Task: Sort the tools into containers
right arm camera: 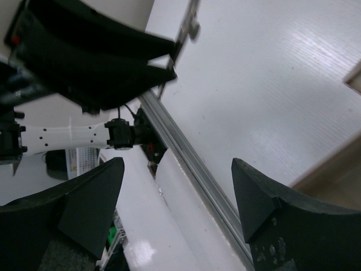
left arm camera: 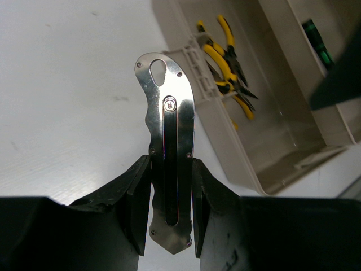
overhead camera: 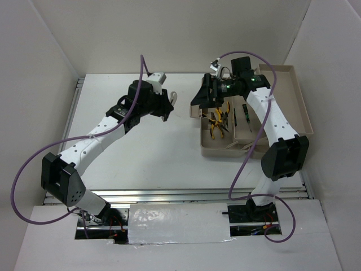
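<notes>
the left gripper (left arm camera: 169, 169) is clamped on the flat grey metal piece (left arm camera: 169, 96), held over the table (left arm camera: 62, 84) just beside the toolbox (left arm camera: 237, 164). the piece's long axis runs across the fingers. its rounded end, the one with the teardrop hole, points sideways off the fingers, toward the back of the table. the right gripper (right arm camera: 177, 192) hangs spread wide and empty by the toolbox's far left corner.
</notes>
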You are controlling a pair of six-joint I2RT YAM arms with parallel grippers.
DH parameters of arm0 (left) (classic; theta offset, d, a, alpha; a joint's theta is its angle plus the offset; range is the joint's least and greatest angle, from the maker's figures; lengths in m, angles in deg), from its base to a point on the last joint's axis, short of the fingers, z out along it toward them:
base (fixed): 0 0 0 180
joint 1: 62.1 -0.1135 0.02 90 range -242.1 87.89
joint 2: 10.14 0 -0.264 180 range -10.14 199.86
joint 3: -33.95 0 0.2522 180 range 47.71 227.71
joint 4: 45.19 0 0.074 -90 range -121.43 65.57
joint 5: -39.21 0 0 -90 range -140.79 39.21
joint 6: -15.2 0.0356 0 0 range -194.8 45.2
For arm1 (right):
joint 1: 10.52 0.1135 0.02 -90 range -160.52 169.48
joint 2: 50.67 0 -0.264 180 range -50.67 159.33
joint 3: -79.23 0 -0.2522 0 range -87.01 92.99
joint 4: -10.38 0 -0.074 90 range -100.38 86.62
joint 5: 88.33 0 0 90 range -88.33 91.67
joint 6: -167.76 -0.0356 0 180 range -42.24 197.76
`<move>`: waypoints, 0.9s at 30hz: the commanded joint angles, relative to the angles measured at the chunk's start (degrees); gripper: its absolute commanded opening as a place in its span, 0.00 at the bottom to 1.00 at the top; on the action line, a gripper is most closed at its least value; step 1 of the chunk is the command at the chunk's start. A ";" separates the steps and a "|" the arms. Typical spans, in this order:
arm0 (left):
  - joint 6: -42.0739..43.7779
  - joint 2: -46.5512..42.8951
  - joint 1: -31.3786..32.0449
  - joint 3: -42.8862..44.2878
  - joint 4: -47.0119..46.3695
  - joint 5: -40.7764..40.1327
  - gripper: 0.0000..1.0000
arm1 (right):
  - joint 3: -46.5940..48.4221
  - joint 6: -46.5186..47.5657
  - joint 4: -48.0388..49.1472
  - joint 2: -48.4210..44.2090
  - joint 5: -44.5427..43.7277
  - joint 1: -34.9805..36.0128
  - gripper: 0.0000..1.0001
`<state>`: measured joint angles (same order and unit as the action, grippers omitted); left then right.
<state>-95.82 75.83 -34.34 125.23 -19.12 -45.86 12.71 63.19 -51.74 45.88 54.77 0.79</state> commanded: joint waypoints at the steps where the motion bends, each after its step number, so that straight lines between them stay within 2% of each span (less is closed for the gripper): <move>1: -0.95 -1.60 2.99 1.32 0.34 -0.98 0.00 | 6.43 -2.04 3.01 2.40 2.45 3.36 0.84; 5: -1.92 -1.07 3.61 1.94 0.87 0.51 0.00 | 10.13 -2.04 2.74 6.18 -0.18 7.75 0.76; 8: -2.89 -1.42 3.70 2.02 1.04 1.66 0.00 | 11.37 -2.66 2.65 8.21 -1.86 7.94 0.69; 21: -5.61 -1.07 3.70 4.13 1.75 5.79 0.00 | 9.09 -4.50 4.58 11.99 0.60 7.85 0.59; 27: -5.27 -0.63 4.31 4.49 1.57 7.29 0.00 | 10.49 -4.86 4.50 13.48 1.03 7.85 0.59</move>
<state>-100.63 75.81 -30.55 126.91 -15.09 -40.55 21.56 59.06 -49.64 58.62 53.81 8.73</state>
